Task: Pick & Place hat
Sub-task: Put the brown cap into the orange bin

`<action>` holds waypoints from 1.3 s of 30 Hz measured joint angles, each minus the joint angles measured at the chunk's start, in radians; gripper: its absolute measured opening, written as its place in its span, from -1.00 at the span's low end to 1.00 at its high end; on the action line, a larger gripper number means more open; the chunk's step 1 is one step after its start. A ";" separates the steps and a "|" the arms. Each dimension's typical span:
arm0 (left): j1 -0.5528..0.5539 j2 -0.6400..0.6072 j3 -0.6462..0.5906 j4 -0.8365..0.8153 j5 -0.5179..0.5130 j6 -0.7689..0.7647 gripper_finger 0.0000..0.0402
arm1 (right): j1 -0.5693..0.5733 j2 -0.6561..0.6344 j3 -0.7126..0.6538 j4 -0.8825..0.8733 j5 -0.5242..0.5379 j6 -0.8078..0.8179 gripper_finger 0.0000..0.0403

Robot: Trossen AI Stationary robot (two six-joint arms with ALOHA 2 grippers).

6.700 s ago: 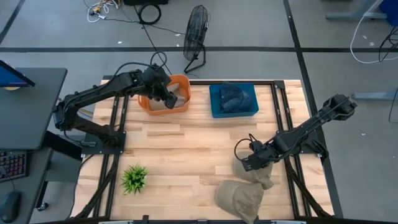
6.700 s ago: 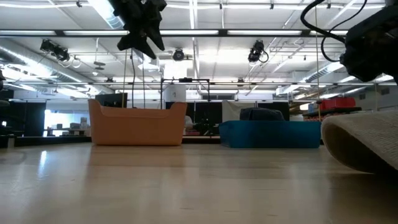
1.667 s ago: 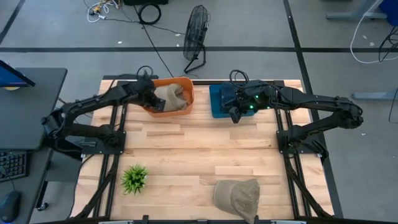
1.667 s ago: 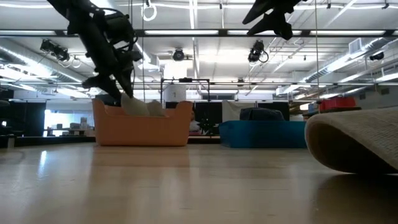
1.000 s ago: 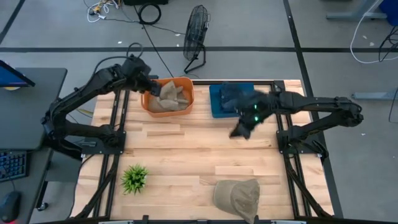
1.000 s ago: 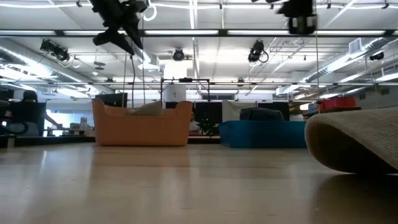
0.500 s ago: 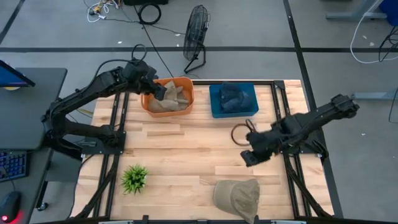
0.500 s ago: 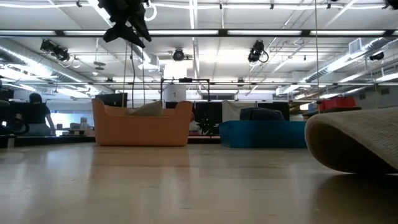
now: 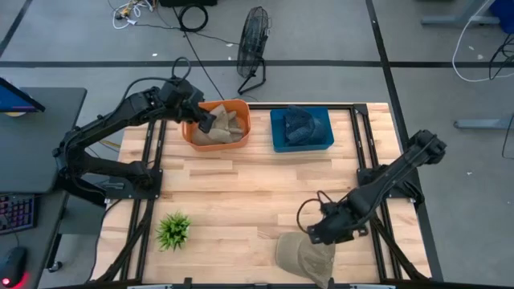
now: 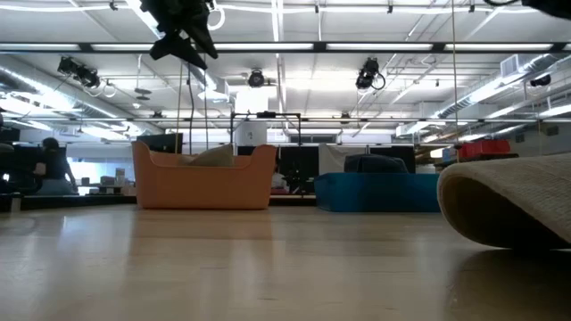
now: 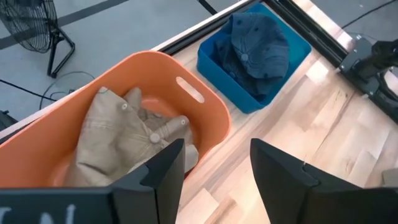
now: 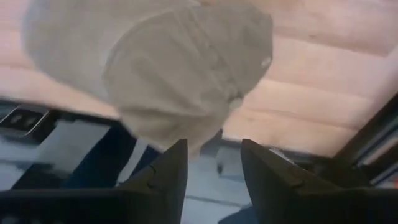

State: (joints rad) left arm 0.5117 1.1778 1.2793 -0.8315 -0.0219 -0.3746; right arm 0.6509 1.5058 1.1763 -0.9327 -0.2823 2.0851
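The table (image 9: 241, 193) is pale planked wood with a soft sheen. The tan hat (image 9: 307, 254) is matt woven cloth, as are the tan hats (image 11: 127, 134) in the smooth orange plastic bin (image 11: 205, 118); the blue bin (image 9: 277, 144) looks plastic too

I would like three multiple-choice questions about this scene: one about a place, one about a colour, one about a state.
1. Where does the loose tan hat lie?
A. On the table's near edge, by the right gripper
B. Beside the green plant
C. Inside the blue bin

2. What colour is the bin under the left gripper?
A. Blue
B. Orange
C. Grey

3. How do the jaws of the right gripper stand?
A. Shut on the tan hat
B. Shut on a dark hat
C. Open, holding nothing

Answers:
1. A, the high view shows it at the table's edge, next to the right gripper.
2. B, the left wrist view shows an orange bin holding tan hats.
3. C, the right wrist view shows a clear gap between the jaws.
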 joint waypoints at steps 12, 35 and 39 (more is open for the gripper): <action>0.000 0.000 0.000 -0.130 0.000 0.005 -0.07 | -0.010 0.141 -0.108 0.311 0.045 -0.074 0.02; 0.000 0.000 0.000 -0.146 0.000 -0.027 -0.07 | -0.014 -0.001 -0.131 0.202 0.076 -0.096 0.00; 0.000 0.000 0.000 -0.141 0.000 -0.060 -0.07 | 0.021 -0.027 -0.131 0.035 0.072 -0.038 0.00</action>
State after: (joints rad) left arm 0.5117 1.1778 1.2789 -0.9726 -0.0223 -0.4342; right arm 0.6720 1.4792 1.0457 -0.8972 -0.2098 2.0471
